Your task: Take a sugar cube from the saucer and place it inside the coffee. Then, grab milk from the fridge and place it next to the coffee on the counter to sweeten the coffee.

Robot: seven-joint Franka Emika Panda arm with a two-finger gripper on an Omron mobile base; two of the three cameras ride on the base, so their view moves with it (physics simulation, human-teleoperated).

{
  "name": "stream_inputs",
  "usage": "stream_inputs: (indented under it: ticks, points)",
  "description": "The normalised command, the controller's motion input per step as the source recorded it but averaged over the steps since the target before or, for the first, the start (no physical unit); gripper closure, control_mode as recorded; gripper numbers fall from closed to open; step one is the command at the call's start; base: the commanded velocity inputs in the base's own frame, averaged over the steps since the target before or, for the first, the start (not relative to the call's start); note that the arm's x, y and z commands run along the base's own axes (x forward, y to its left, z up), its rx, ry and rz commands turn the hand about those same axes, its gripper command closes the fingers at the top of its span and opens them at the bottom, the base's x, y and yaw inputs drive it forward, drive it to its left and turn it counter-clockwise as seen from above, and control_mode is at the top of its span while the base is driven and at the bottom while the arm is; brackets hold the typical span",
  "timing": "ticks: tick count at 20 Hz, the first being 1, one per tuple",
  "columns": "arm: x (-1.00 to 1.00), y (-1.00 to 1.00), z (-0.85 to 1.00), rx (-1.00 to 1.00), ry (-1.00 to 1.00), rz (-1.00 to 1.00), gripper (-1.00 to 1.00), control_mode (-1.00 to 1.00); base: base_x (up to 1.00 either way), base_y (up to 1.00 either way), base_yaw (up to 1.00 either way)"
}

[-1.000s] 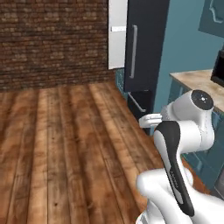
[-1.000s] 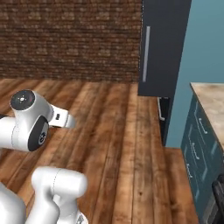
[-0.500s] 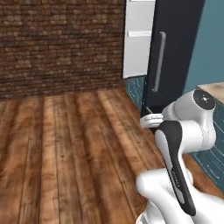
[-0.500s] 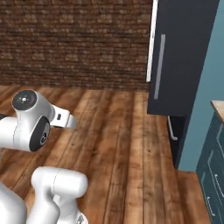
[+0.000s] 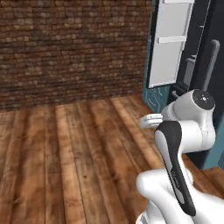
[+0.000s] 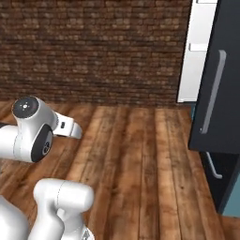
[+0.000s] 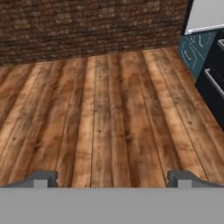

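The fridge [image 5: 205, 65] stands tall and dark at the right, with a grey bar handle. A white door panel [image 5: 170, 43] with shelf ledges hangs open beside it. In the right base view the fridge's dark front [image 6: 218, 84] and the white panel [image 6: 199, 47] are at the right edge. My gripper [image 7: 112, 180] is open over bare wooden floor, nothing between its fingertips [image 7: 41, 179]. The fridge's lower dark drawers [image 7: 214, 87] lie off to its right. The sugar cube, saucer, coffee, milk and counter are out of view.
A brick wall [image 5: 74, 48] closes the back of the room. Wooden plank floor [image 6: 136, 159] stretches between me and the wall. Teal cabinet fronts [image 7: 192, 52] sit low beside the fridge. My folded arm [image 5: 188, 127] fills the lower right of the left base view.
The whole picture has shifted, so the base has moved: the fridge has grown larger and slid right, and the counter corner has left view. The arm's pose and the open gripper look unchanged.
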Motion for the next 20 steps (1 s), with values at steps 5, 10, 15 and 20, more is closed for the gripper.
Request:
stream_inputs:
  ticks: [5,10,15,20]
  points:
    - [0.00,0.00,0.00,0.00,0.00,0.00,-1.00,1.00,1.00,0.52,-0.35]
    - [0.00,0.00,0.00,0.00,0.00,0.00,-1.00,1.00,1.00,0.32,-0.45]
    - [0.00,0.00,0.00,0.00,0.00,0.00,-1.00,1.00,1.00,0.53,-0.46]
    - [0.00,0.00,0.00,0.00,0.00,0.00,-1.00,1.00,0.97,0.58,-0.54]
